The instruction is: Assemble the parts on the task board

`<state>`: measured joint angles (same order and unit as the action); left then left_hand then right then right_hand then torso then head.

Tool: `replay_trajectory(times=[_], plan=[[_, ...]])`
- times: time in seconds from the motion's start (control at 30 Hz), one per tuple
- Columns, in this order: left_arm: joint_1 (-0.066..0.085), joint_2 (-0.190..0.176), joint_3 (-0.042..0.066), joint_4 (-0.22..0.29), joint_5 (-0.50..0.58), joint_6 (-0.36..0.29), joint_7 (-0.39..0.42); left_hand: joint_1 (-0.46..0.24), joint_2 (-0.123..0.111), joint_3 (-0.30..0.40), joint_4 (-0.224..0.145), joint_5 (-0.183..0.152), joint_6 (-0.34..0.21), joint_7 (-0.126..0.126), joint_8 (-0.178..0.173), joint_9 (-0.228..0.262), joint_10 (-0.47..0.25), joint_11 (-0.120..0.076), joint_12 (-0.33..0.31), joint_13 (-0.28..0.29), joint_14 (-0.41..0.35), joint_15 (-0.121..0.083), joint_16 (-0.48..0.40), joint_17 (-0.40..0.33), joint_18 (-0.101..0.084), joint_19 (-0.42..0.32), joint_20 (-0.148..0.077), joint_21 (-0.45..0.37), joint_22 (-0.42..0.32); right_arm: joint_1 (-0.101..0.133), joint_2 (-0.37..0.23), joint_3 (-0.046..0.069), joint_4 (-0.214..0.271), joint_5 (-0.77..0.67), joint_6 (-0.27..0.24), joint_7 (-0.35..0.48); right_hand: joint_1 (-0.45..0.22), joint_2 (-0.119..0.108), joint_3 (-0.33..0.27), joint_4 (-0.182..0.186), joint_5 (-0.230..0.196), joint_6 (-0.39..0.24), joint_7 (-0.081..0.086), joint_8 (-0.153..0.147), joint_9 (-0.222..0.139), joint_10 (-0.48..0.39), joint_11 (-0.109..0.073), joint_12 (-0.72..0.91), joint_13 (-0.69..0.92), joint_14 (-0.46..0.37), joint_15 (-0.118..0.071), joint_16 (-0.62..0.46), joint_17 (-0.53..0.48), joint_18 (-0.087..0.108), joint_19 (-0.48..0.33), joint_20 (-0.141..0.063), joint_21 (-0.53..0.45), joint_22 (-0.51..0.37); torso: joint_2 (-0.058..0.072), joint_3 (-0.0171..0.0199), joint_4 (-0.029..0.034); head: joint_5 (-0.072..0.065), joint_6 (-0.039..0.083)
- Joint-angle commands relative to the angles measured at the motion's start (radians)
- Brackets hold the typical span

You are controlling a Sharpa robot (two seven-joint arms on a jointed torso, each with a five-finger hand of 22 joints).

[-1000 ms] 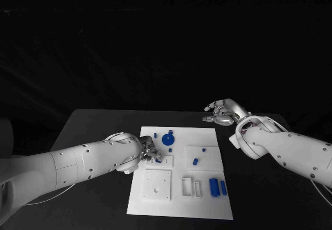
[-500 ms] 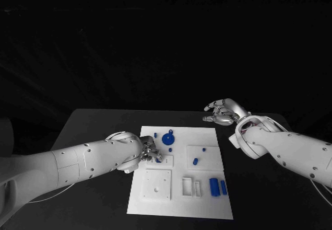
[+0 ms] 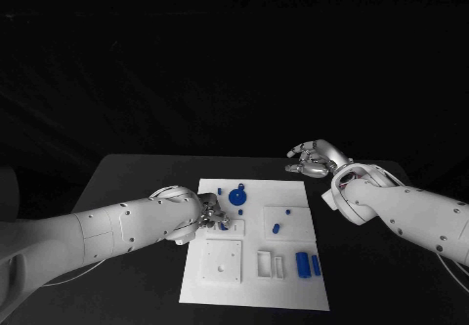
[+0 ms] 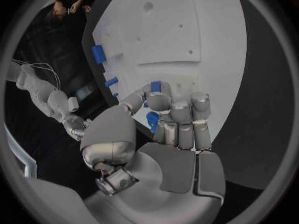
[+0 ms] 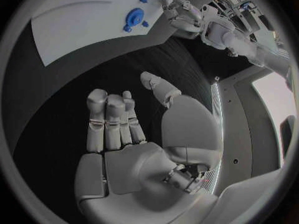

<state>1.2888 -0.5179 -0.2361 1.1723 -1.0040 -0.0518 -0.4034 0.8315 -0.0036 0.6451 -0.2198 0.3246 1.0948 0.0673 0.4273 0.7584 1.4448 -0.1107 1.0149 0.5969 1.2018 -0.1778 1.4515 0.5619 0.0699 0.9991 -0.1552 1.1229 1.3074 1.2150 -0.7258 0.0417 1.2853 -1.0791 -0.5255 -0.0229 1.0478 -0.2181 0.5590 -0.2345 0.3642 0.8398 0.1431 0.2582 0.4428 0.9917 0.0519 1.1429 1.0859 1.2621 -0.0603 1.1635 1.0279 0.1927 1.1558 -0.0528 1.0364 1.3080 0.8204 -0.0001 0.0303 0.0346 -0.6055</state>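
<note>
the left robot hand sits at the left edge of the white task board, just left of the frame's centre, its fingers curled around a small blue part which it grips low over the board. the right robot hand hovers above the black tabletop right of centre, beyond the board's far right corner, fingers loosely spread and holding nothing. on the board, a round blue part lies near the far edge, a small blue peg rests mid-board, and two long blue parts lie side by side at the lower right.
</note>
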Motion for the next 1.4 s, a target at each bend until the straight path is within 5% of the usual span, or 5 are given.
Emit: replay_trajectory(times=[0.03, 0.67, 0.83, 0.87, 1.4], plan=[[-0.005, 0.005, -0.003, -0.004, -0.006, 0.033, -0.009, -0.002, 0.010, 0.000, 0.008, 0.001, 0.170, -0.096, 0.008, 0.039, -0.028, -0.024, 0.004, 0.001, 0.037, -0.041, 0.007, -0.001, 0.009, 0.000, -0.117, 0.005, 0.017, 0.000, 0.001, 0.000, -0.001, 0.000, 0.013, 0.008, -0.001, 0.009, -0.001, -0.005, 0.004, -0.010, 0.020, 0.005, -0.001, -0.006, -0.002, 0.006, -0.001, -0.009, -0.001, -0.004, -0.002, 0.069, 0.002, -0.005, -0.007, 0.008, 0.000, -0.0001, -0.0002, 0.000, 0.001], [-0.004, 0.023, -0.002, -0.022, -0.006, 0.095, -0.019, -0.010, 0.000, 0.004, -0.003, -0.036, 0.167, -0.095, 0.006, 0.043, -0.032, -0.023, 0.010, -0.004, 0.033, -0.041, 0.006, -0.005, 0.012, -0.002, -0.118, 0.008, 0.016, 0.000, 0.002, 0.000, -0.003, 0.000, 0.017, 0.006, 0.002, 0.011, 0.000, -0.007, 0.013, -0.010, 0.020, 0.005, -0.002, -0.007, -0.002, 0.007, -0.003, -0.009, -0.001, -0.004, -0.002, 0.069, 0.002, -0.005, -0.007, 0.009, -0.001, -0.0004, 0.0016, -0.005, 0.000], [-0.004, 0.024, -0.002, -0.022, -0.013, 0.084, -0.017, -0.033, -0.028, 0.001, 0.034, -0.258, 0.166, -0.096, 0.003, 0.047, -0.035, -0.023, 0.014, -0.012, 0.032, -0.042, 0.007, -0.010, 0.015, -0.004, -0.119, 0.007, 0.013, 0.000, 0.003, 0.000, -0.004, 0.000, 0.018, 0.006, 0.002, 0.010, 0.000, -0.007, 0.014, -0.010, 0.020, 0.005, -0.002, -0.007, -0.002, 0.007, -0.003, -0.009, -0.001, -0.004, -0.002, 0.069, 0.002, -0.004, -0.008, 0.009, -0.001, -0.0009, 0.0011, -0.006, 0.002], [-0.004, 0.024, -0.002, -0.022, -0.014, 0.082, -0.017, -0.038, -0.039, -0.001, 0.043, -0.268, 0.166, -0.095, 0.002, 0.047, -0.035, -0.023, 0.015, -0.014, 0.032, -0.042, 0.007, -0.011, 0.016, -0.004, -0.118, 0.006, 0.012, 0.000, 0.003, 0.000, -0.004, 0.000, 0.018, 0.006, 0.001, 0.010, 0.000, -0.007, 0.014, -0.010, 0.020, 0.005, -0.002, -0.007, -0.002, 0.007, -0.003, -0.009, -0.001, -0.004, -0.002, 0.069, 0.002, -0.004, -0.008, 0.009, -0.001, -0.0013, 0.0012, -0.006, 0.002], [-0.004, 0.022, -0.001, -0.026, -0.023, 0.047, -0.018, -0.097, -0.130, -0.012, 0.135, -0.276, 0.161, -0.095, 0.000, 0.055, -0.037, -0.022, 0.019, -0.021, 0.026, -0.044, 0.012, -0.013, 0.022, -0.008, -0.120, 0.008, 0.012, 0.000, 0.003, 0.000, -0.006, 0.000, 0.018, 0.006, 0.000, 0.010, -0.001, -0.007, 0.015, -0.010, 0.021, 0.005, -0.002, -0.007, -0.002, 0.008, -0.004, -0.009, -0.001, -0.004, -0.002, 0.069, 0.002, -0.004, -0.008, 0.009, -0.001, -0.0013, 0.0010, -0.008, 0.005]])
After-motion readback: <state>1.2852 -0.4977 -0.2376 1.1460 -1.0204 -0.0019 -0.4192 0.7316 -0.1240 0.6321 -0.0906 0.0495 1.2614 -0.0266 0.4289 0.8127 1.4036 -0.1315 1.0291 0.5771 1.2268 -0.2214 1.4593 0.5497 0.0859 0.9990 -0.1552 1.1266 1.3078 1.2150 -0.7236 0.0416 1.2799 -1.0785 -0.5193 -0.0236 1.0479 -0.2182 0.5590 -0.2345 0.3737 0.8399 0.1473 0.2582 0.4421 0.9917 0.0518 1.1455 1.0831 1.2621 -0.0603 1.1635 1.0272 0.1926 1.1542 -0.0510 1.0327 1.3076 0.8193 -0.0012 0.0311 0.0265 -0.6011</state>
